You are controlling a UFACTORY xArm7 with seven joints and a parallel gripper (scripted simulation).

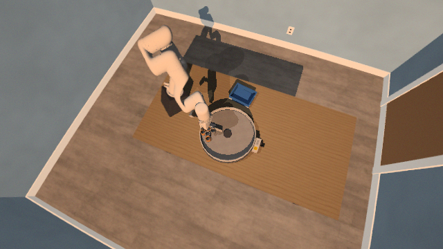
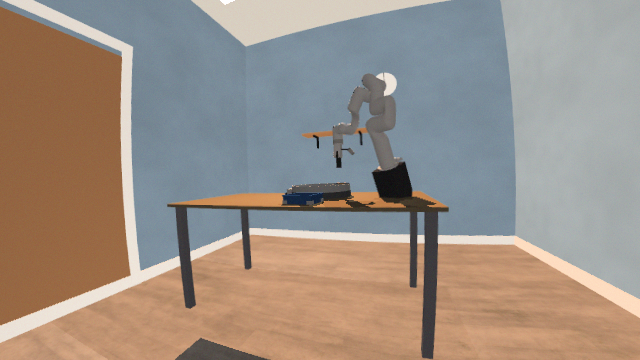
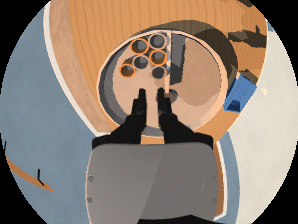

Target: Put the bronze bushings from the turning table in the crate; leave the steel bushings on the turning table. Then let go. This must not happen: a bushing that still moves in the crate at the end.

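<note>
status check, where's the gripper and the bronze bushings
Gripper nearly shut, holding nothing, high above the turning table. Bronze bushings clustered with the steel bushings on it. Blue crate off to the side; nothing in the way.

open air separates claw (image 2: 338,164) from turning table (image 2: 320,188) below.

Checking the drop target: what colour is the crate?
Blue; the crate shows best in the top view.
</note>
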